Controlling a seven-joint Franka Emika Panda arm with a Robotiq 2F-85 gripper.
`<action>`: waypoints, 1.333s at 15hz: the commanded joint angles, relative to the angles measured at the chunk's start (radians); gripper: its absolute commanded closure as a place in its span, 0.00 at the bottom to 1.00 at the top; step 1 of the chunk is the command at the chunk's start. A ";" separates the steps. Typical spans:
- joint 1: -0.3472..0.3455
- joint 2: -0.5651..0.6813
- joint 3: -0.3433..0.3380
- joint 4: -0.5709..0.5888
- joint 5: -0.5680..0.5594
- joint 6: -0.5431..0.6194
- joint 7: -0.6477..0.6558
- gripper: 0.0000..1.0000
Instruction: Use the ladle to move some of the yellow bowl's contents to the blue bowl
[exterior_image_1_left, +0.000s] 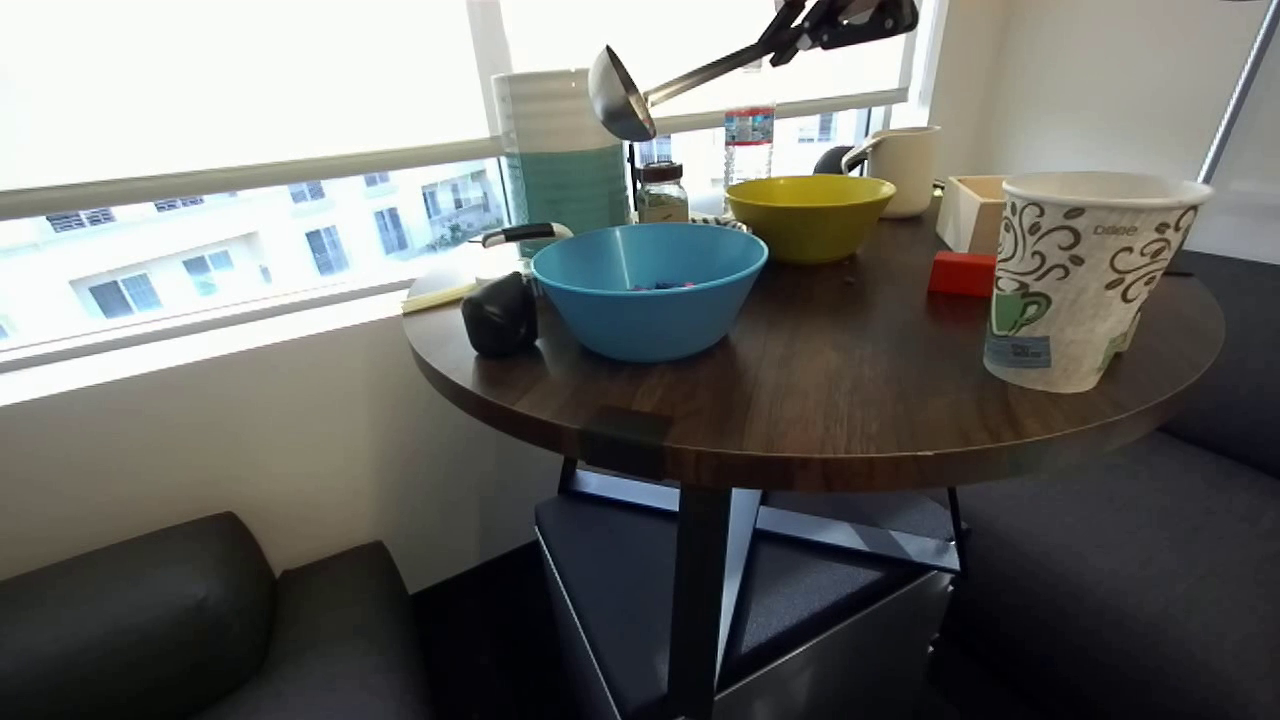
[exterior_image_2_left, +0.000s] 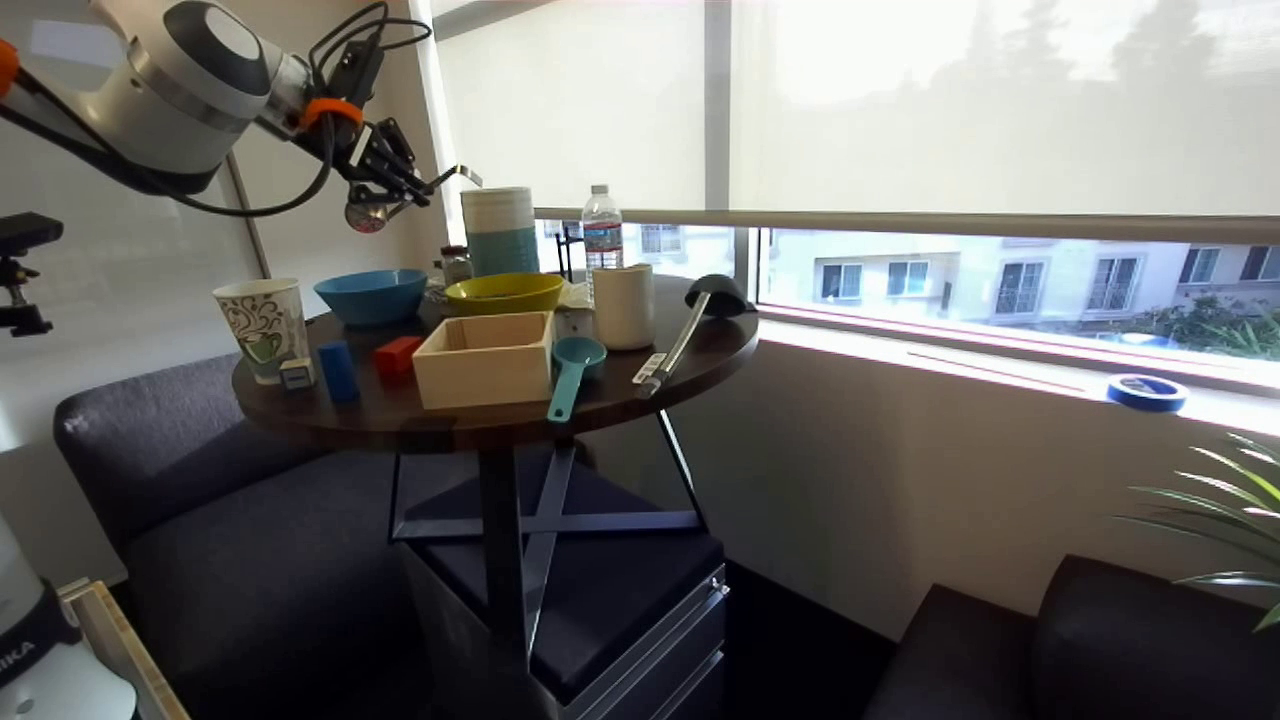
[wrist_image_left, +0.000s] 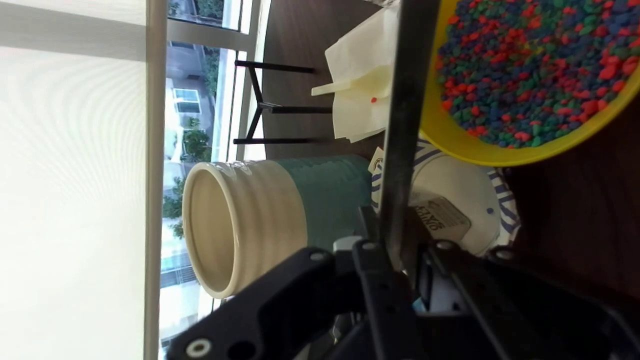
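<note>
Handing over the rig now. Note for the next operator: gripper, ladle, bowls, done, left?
Gripper: shut on the ladle by its handle.
Ladle: raised, its cup tilted over the blue bowl; can't tell whether it holds anything.
Blue bowl: on the table, some bits showing inside.
Yellow bowl: on the table, plenty of coloured bits inside.
Done: ladle gripped; bits in the blue bowl.
Left: likely check the cup, tip out any load, then set the ladle down.
</note>
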 joint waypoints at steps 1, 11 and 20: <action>0.019 0.007 -0.023 -0.004 -0.002 0.034 -0.003 0.96; -0.067 0.039 -0.010 -0.036 -0.035 0.305 0.007 0.96; -0.218 0.068 0.077 -0.061 -0.002 0.523 -0.018 0.96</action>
